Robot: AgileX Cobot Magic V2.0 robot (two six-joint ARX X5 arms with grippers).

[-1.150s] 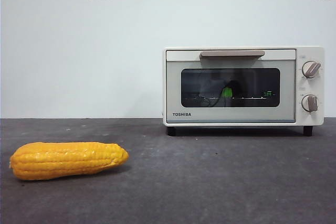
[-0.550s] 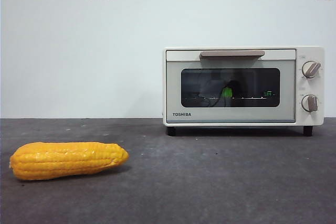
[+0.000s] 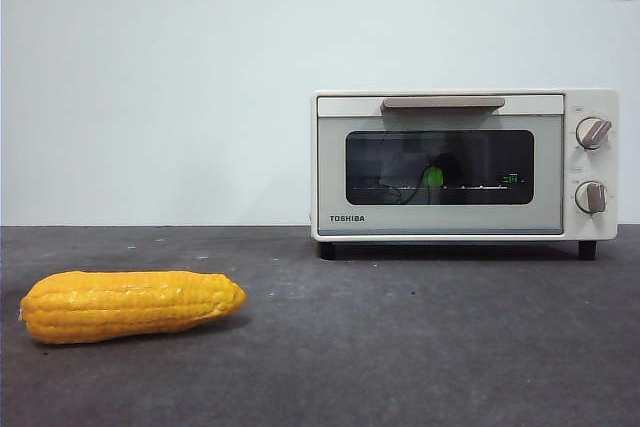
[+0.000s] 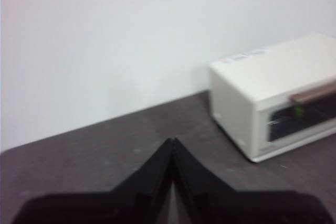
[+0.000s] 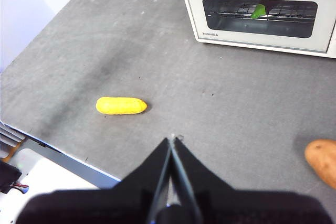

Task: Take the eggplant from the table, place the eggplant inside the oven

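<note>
Front view: oven (image 3: 464, 164) door shut, eggplant (image 3: 433, 176) inside on rack; corn (image 3: 131, 305) lies on table (image 3: 420, 347).
Left wrist: my left claw (image 4: 172, 141) closed, empty.
Right wrist: my right claw (image 5: 172, 138) closed, raised over table.

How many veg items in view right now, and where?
3. The corn lies on the table. The eggplant is inside the shut oven, only its green cap clear. An orange-brown one lies at the right wrist view's edge, partly cropped.
</note>
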